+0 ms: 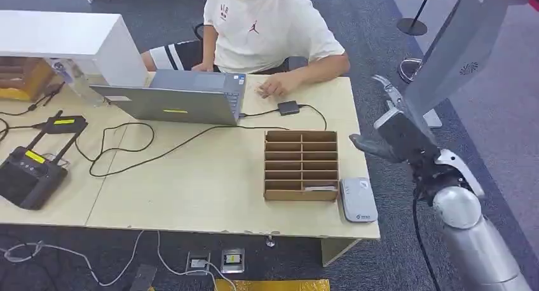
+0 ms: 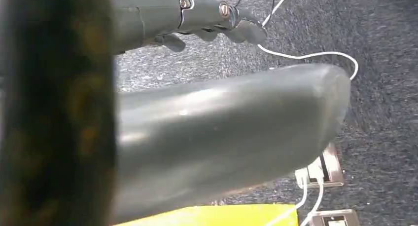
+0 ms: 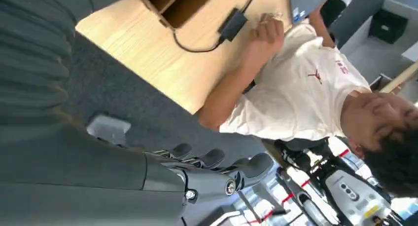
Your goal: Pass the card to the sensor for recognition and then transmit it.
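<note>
Wooden surface (image 1: 210,176) carries the card (image 1: 320,188) in the organizer (image 1: 301,165) at its 5 o'clock, beside the sensor (image 1: 358,200); your right hand (image 1: 391,129) hovers released, so reaching in could clip the divider walls.

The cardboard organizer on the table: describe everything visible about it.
The cardboard organizer is a shallow brown tray, apparently corrugated cardboard, divided into two columns of narrow horizontal slots. It lies flat on the light wooden table near its right front corner. A pale card lies in its bottom right slot; the other slots look empty. A grey card reader sits just beside its lower right corner. The right hand hangs off to its right, not touching it.
</note>
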`<action>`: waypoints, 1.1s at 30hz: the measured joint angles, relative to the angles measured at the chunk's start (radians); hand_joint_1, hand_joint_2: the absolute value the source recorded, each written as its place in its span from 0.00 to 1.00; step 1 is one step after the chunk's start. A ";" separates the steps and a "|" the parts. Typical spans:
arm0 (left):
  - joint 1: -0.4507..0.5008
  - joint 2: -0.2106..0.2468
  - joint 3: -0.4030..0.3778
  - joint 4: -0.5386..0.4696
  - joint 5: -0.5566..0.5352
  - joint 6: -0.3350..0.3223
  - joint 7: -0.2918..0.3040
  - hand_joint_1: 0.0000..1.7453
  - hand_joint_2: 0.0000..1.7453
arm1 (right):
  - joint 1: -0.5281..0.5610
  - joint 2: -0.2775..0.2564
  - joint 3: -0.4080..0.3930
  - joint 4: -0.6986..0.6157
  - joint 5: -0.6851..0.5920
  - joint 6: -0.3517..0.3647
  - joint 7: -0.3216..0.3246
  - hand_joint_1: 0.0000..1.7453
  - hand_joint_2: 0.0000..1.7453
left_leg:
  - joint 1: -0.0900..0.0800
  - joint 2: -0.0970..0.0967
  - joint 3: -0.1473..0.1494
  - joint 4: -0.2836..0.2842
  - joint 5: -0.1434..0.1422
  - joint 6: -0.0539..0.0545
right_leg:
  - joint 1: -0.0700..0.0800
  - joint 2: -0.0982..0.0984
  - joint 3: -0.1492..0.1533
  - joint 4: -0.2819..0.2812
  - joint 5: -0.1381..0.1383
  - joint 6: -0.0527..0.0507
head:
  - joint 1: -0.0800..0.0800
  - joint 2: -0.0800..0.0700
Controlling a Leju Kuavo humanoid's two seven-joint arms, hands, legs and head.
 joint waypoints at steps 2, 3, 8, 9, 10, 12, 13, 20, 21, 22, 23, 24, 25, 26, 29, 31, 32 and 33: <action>-0.001 0.000 0.000 0.000 -0.009 0.000 0.011 0.00 0.00 | 0.038 -0.010 0.002 -0.041 0.033 -0.006 0.008 0.00 1.00 | 0.000 0.000 0.000 0.000 0.000 0.000 | 0.000 0.000 0.000 0.000 0.000 0.000 | 0.000 0.000; -0.001 0.000 0.000 0.000 -0.010 0.000 0.014 0.00 0.00 | 0.051 -0.012 0.002 -0.054 0.040 -0.008 0.012 0.00 1.00 | 0.000 0.000 0.000 0.000 0.000 0.000 | 0.000 0.000 0.000 0.000 0.000 0.000 | 0.000 0.000; -0.004 0.002 0.000 0.000 -0.014 0.000 0.026 0.00 0.00 | 0.107 -0.033 0.013 -0.125 0.047 -0.006 0.014 0.00 1.00 | 0.000 0.000 0.000 0.000 0.000 0.000 | 0.000 0.000 0.000 0.000 0.000 0.000 | 0.000 0.000; -0.005 0.002 0.000 0.000 -0.014 0.001 0.028 0.00 0.00 | 0.114 -0.036 0.015 -0.133 0.049 -0.002 0.016 0.00 1.00 | 0.000 0.000 0.000 0.000 0.000 0.000 | 0.000 0.001 0.000 0.000 0.000 0.000 | 0.000 0.000; -0.007 0.002 0.000 0.000 -0.014 0.001 0.029 0.00 0.00 | 0.124 -0.040 0.016 -0.140 0.052 0.002 0.019 0.00 1.00 | 0.000 0.000 0.000 0.000 0.000 0.000 | 0.000 0.001 0.000 0.000 0.000 0.000 | 0.000 0.000; -0.008 0.002 0.000 0.000 -0.013 0.001 0.029 0.00 0.00 | 0.147 -0.047 0.018 -0.157 0.059 0.002 0.017 0.00 1.00 | 0.000 0.000 0.000 0.000 0.000 0.000 | 0.000 0.000 0.000 0.000 0.000 0.000 | 0.001 0.000; -0.007 0.002 0.000 0.000 -0.012 0.001 0.029 0.00 0.00 | 0.159 -0.048 0.021 -0.161 0.066 -0.007 0.009 0.00 1.00 | 0.000 0.000 0.000 0.000 0.000 0.000 | 0.000 0.000 0.000 0.000 0.000 0.000 | 0.000 0.000; -0.008 0.001 0.000 0.000 -0.010 0.001 0.039 0.00 0.00 | 0.227 -0.055 0.053 -0.152 0.090 -0.082 -0.038 0.00 1.00 | 0.000 0.000 0.000 0.000 0.000 0.000 | 0.000 0.000 0.000 0.000 0.000 0.000 | 0.000 0.000; -0.008 0.001 0.000 0.000 -0.010 0.001 0.040 0.00 0.00 | 0.233 -0.059 0.058 -0.150 0.091 -0.084 -0.034 0.00 1.00 | 0.000 0.000 0.000 0.000 0.000 0.000 | 0.000 0.000 0.000 0.000 0.000 0.000 | 0.000 0.000; -0.008 0.001 0.000 0.000 -0.010 0.001 0.042 0.00 0.00 | 0.240 -0.064 0.061 -0.146 0.094 -0.085 -0.029 0.00 1.00 | 0.000 0.000 0.000 0.000 0.000 0.000 | 0.000 0.000 0.000 0.000 0.000 0.000 | 0.000 0.000; -0.008 0.001 0.000 0.000 -0.010 0.001 0.043 0.00 0.00 | 0.246 -0.068 0.065 -0.142 0.103 -0.085 -0.022 0.00 1.00 | 0.000 0.000 0.000 0.000 0.000 0.000 | 0.000 0.000 0.000 0.000 0.000 0.000 | 0.000 0.000; -0.008 0.001 0.000 0.000 -0.010 0.001 0.044 0.00 0.00 | 0.250 -0.072 0.070 -0.136 0.115 -0.085 -0.017 0.00 1.00 | 0.000 0.000 0.000 0.000 0.000 0.000 | 0.000 0.000 0.000 0.000 0.000 0.000 | 0.000 0.000; -0.008 0.001 0.000 0.000 -0.010 0.001 0.046 0.00 0.00 | 0.253 -0.077 0.075 -0.132 0.126 -0.085 -0.012 0.00 1.00 | 0.000 0.000 0.000 0.000 0.000 0.000 | 0.000 0.000 0.000 0.000 0.000 0.000 | 0.001 0.000; -0.009 0.001 0.000 0.000 -0.009 0.001 0.049 0.00 0.00 | 0.255 -0.081 0.081 -0.127 0.137 -0.086 -0.006 0.00 1.00 | 0.000 0.000 0.000 0.000 0.000 0.000 | 0.000 0.000 0.000 0.000 0.000 0.000 | 0.000 0.000; -0.009 0.001 0.001 0.000 -0.009 0.001 0.053 0.00 0.00 | 0.258 -0.094 0.108 -0.107 0.178 -0.090 0.011 0.00 1.00 | 0.000 0.000 -0.001 0.000 0.000 0.000 | 0.000 0.000 0.000 0.000 0.000 0.000 | 0.000 0.000; -0.009 0.001 0.002 0.000 -0.008 0.001 0.055 0.00 0.00 | 0.259 -0.103 0.125 -0.095 0.212 -0.099 0.024 0.00 1.00 | 0.000 0.000 -0.001 0.000 0.000 0.000 | 0.000 0.000 0.000 0.000 0.000 0.000 | 0.000 0.000; -0.009 0.000 0.003 0.000 -0.008 0.001 0.056 0.00 0.00 | 0.259 -0.105 0.132 -0.088 0.230 -0.105 0.032 0.00 1.00 | 0.000 0.000 -0.001 0.000 0.000 0.000 | 0.000 0.000 0.000 0.000 0.000 0.000 | 0.000 0.000; -0.009 0.000 0.006 0.000 -0.006 0.001 0.058 0.00 0.00 | 0.258 -0.108 0.141 -0.080 0.253 -0.113 0.040 0.00 1.00 | 0.000 0.000 -0.001 0.000 0.000 0.000 | 0.000 0.000 0.000 0.000 0.000 0.000 | 0.000 0.000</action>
